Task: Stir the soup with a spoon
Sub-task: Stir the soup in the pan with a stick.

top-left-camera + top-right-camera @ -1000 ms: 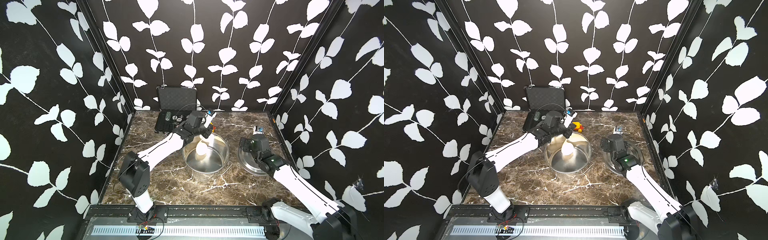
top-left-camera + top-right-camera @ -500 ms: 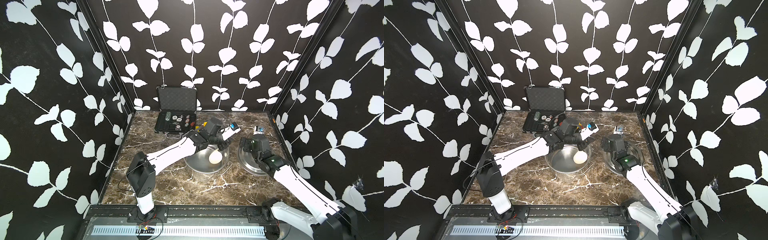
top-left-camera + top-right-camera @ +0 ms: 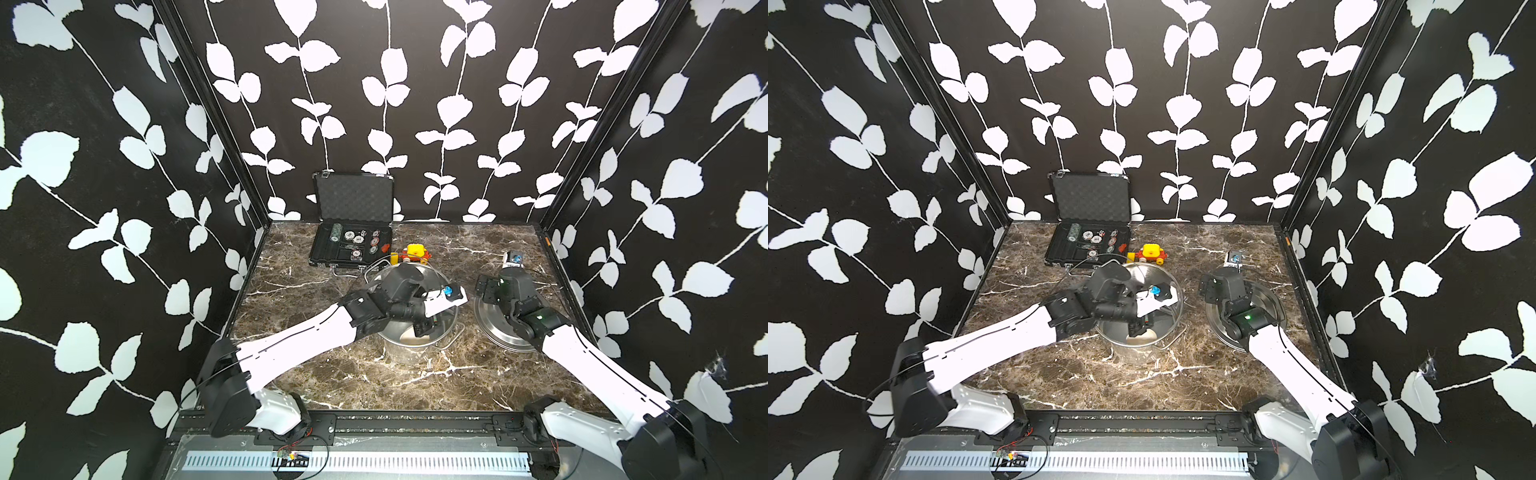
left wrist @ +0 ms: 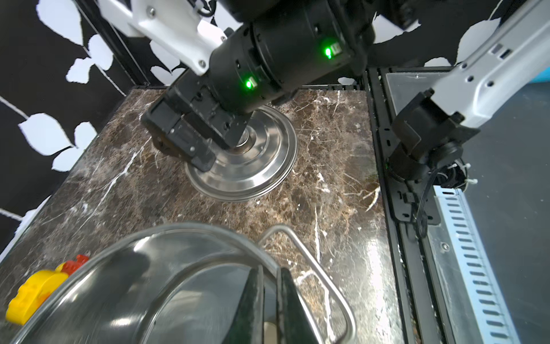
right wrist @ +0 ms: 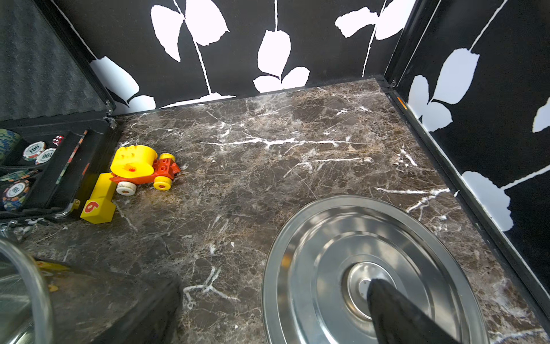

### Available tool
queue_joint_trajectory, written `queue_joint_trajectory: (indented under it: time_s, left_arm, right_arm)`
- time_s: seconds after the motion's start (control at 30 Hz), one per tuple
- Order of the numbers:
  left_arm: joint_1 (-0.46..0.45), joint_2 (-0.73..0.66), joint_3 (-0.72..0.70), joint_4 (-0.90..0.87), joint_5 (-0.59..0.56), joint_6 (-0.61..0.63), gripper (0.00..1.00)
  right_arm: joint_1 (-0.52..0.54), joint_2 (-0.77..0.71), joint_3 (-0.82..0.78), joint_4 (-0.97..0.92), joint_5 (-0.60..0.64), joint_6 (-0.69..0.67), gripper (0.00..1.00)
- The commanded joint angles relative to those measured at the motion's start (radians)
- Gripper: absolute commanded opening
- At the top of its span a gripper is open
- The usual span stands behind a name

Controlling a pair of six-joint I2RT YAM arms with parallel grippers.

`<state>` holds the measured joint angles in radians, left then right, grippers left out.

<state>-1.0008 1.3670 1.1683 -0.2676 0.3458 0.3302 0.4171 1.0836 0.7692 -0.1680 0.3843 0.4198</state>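
Brown marble table (image 3: 316,374) inside a black booth printed with white leaves. At the far left sits an open black case (image 3: 353,245) of poker chips (image 5: 35,150). Just right of it is a yellow and red toy car (image 3: 415,251). In the middle stands a tall, shiny steel pot (image 3: 405,357) with thin loop handles (image 4: 312,268). The left gripper (image 3: 1136,330) reaches down into it, jaws closed tight on the spoon (image 3: 1142,336) (a white plastic ladle; only its pale round bowl shows, low by the pot's near wall). To the right a flat steel lid (image 3: 498,336) lies on the table. The right gripper (image 4: 221,150) hangs over its centre knob (image 5: 361,286), jaws spread wide, holding nothing.
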Motion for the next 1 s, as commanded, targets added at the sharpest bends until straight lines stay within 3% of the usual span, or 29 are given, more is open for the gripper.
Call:
queue_joint_trajectory:
  time_s: [0.0, 0.27, 0.47, 0.73, 0.97]
  left_arm:
    - [0.007, -0.068, -0.062, 0.009, -0.068, -0.001, 0.00]
    - [0.157, -0.164, -0.186, 0.113, -0.099, -0.096, 0.00]
    - [0.267, -0.163, -0.194, 0.168, -0.189, -0.147, 0.00]
    - [0.350, -0.069, -0.101, 0.195, -0.267, -0.144, 0.00]
    - [0.353, 0.097, 0.070, 0.185, -0.157, -0.082, 0.00]
  right_arm:
    - [-0.003, 0.002, 0.018, 0.032, -0.003, 0.008, 0.99]
    - [-0.003, 0.005, 0.019, 0.034, -0.007, 0.011, 0.99]
    - [-0.003, -0.007, 0.017, 0.027, -0.004, 0.009, 0.99]
    - [-0.003, -0.033, 0.000, 0.020, 0.014, 0.000, 0.99]
    - [-0.004, -0.031, -0.008, 0.024, 0.011, -0.007, 0.99]
